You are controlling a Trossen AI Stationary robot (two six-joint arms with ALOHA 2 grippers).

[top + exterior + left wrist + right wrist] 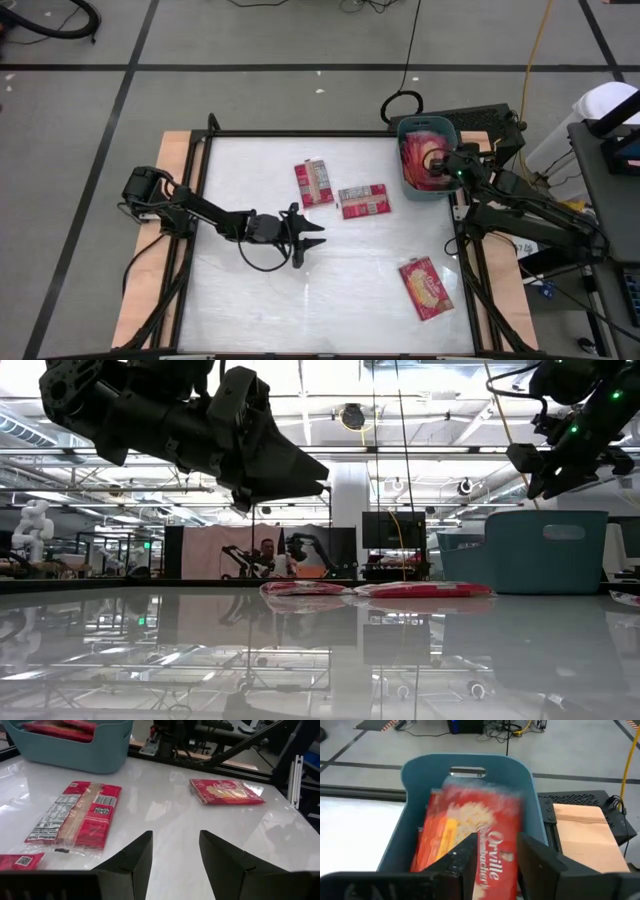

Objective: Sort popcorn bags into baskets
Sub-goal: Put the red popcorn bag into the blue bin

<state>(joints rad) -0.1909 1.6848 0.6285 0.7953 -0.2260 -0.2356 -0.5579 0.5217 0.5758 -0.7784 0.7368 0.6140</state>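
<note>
On the white tabletop (pixel 250 300), three popcorn bags (pixel 363 201) wait. The right claw (pixel 492 852), spread, drops one into the basket (pixel 404 170). The left claw (pixel 175 862), spread, should grab next.

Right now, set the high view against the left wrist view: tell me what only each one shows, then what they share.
Only the high view shows the right gripper above the teal basket, fingers parted, plus the whole left arm and the dark floor around the table.

Only the left wrist view shows the print up close: the barcode and label text on the label-up bag, and the open left gripper with nothing between its fingers.

Both show the basket with red bags inside, the picture-up bag lying apart from the others, and the white table.
</note>
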